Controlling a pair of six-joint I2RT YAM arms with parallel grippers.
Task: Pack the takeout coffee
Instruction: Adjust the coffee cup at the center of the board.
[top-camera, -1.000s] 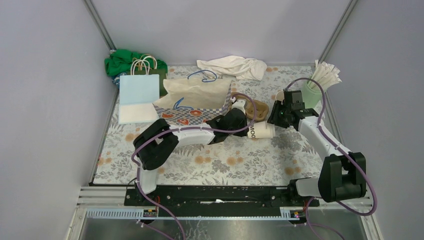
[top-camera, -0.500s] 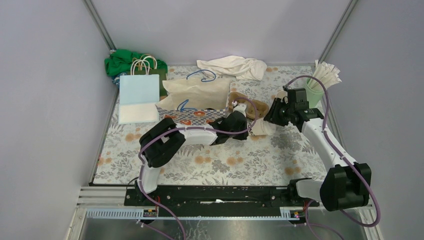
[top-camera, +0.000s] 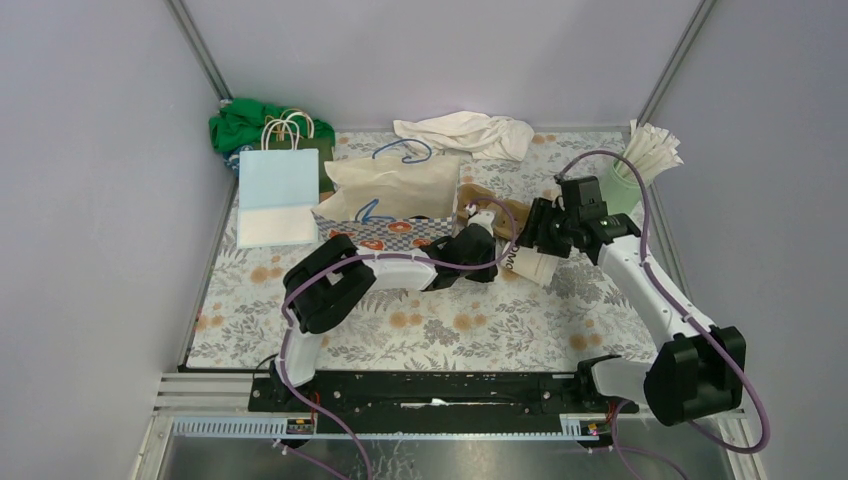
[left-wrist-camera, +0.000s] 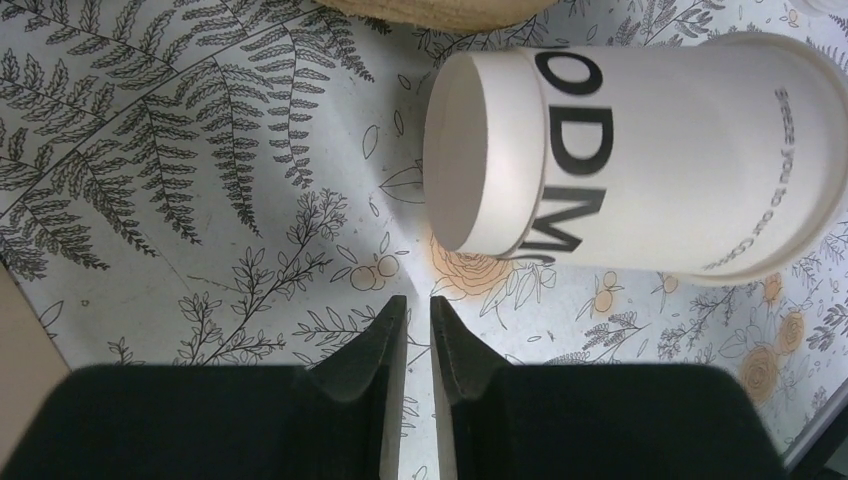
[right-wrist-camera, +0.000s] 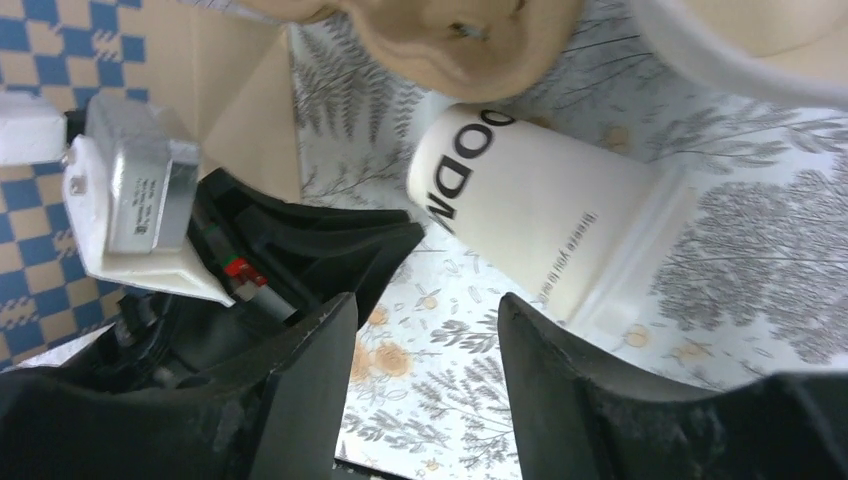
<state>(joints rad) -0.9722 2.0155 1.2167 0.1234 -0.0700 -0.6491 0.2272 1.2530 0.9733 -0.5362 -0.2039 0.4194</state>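
Observation:
A cream takeout coffee cup (top-camera: 528, 266) with dark lettering lies on its side on the floral table cover. In the left wrist view the cup (left-wrist-camera: 640, 160) has its base turned toward the left gripper (left-wrist-camera: 418, 303). That gripper's fingers stand a thin slit apart with nothing between them, just short of the cup. My right gripper (right-wrist-camera: 428, 300) hangs open over the cover, with the cup (right-wrist-camera: 540, 225) just beyond its fingertips and untouched. The rim of a second cup (right-wrist-camera: 700, 50) shows at the top right of the right wrist view.
A brown pulp cup carrier (top-camera: 497, 207) lies behind the cup, beside a patterned bag (top-camera: 395, 205) with a blue handle. A light blue paper bag (top-camera: 277, 195) and green cloth (top-camera: 245, 122) sit back left. White cloth (top-camera: 465, 132) lies at the back. A mint tumbler of straws (top-camera: 630, 175) stands right.
The right gripper has risen a little over the lying cup and its jaws have widened. The left arm has edged a little toward the cup.

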